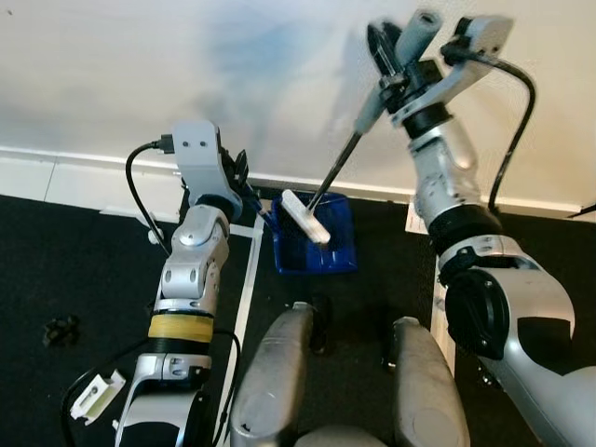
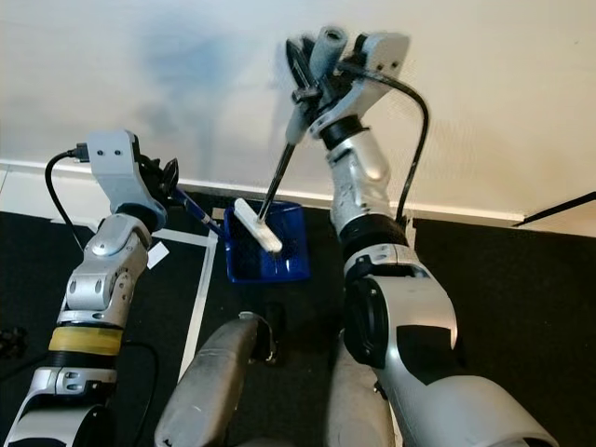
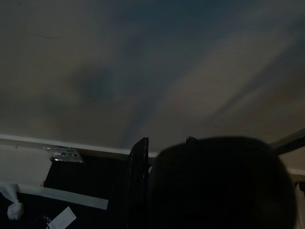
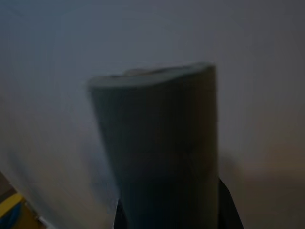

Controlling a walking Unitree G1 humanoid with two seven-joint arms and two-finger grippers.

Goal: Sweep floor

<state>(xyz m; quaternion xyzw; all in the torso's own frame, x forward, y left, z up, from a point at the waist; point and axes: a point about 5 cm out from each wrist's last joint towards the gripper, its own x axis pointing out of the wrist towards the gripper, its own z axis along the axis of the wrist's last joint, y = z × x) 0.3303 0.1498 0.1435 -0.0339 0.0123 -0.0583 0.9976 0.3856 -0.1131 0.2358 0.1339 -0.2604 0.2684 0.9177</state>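
gripping a broom [image 1: 332, 179] in the right end effector [image 1: 399, 58], left end effector [image 1: 240, 179] holding a blue dustpan [image 1: 317, 244], floor debris [image 1: 60, 329] at left

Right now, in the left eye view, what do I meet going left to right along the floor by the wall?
Dark clump of debris → left gripper on the dustpan's handle → blue dustpan with the white brush head in it → right arm, its right gripper holding the brush's grey handle.

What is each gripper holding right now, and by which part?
Right gripper grips the brush by its grey handle's upper end; left gripper holds the blue dustpan by its handle.
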